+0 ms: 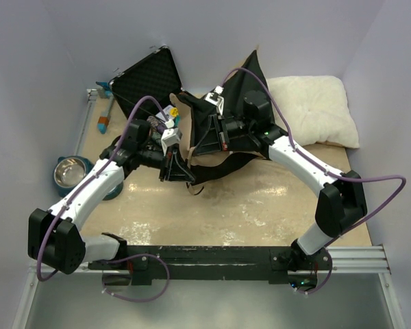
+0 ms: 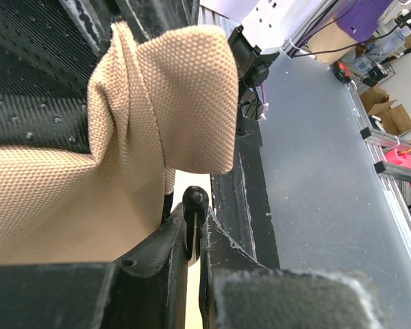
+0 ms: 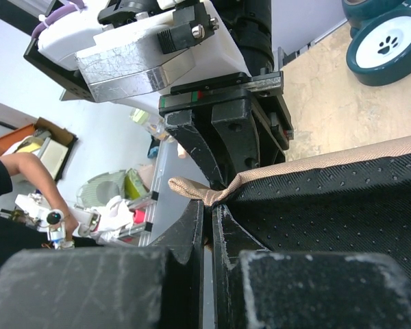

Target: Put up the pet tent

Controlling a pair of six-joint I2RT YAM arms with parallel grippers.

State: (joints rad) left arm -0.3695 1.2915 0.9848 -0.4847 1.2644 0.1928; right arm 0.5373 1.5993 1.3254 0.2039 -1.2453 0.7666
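Pet tent (image 1: 243, 79) slumps mid-tabletop, floor panel lifted, not yet standing; I judge the poles unset and most of the work left. Left arm's fingers (image 2: 168, 257) clench a thin dark pole tip (image 2: 195, 199); right arm's fingers (image 3: 233, 236) pinch the tan hem (image 3: 192, 188). The open black case (image 1: 149, 77) shows foam and some colourful items; the steel bowl (image 1: 70, 170) looks empty.

A tent (image 1: 246, 75), not yet set up, sits as a crumpled heap in the middle of the counter, toward the far edge. Its black dotted floor panel (image 3: 329, 205) faces outward and rises to a floppy peak at the back, with loose black folds trailing toward the near edge. Tan woven canvas (image 2: 171, 96) shows along the edges, folded over in a bunched flap.
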